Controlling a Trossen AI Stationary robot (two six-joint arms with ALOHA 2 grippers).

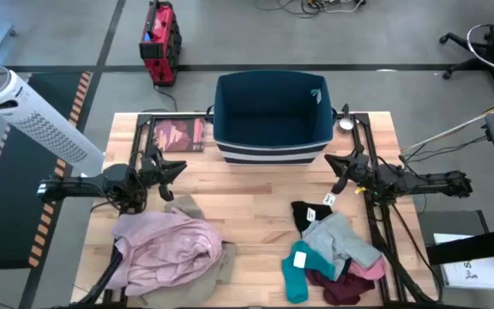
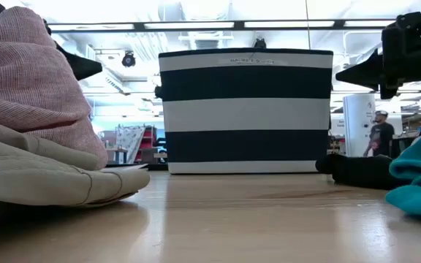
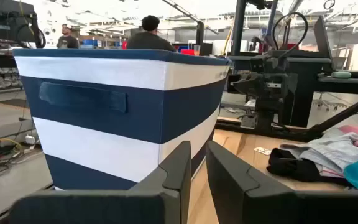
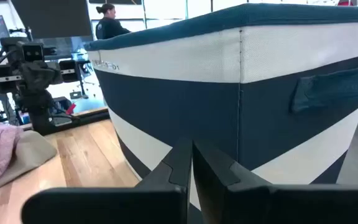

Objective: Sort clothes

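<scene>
A large pale pink garment lies bunched at the near left on a beige one. Both also show in the low view, the pink one on the beige one. At the near right lies a pile: a black piece, a grey one, a teal one, a maroon one and a pink one. My left gripper hovers left of the bin, open by a narrow gap, empty. My right gripper hovers right of the bin, shut, empty.
A dark blue bin with white stripes stands at the table's far middle, between the two grippers. A reddish booklet lies left of it. Bare wood lies between the two clothes piles. People stand in the room beyond the table.
</scene>
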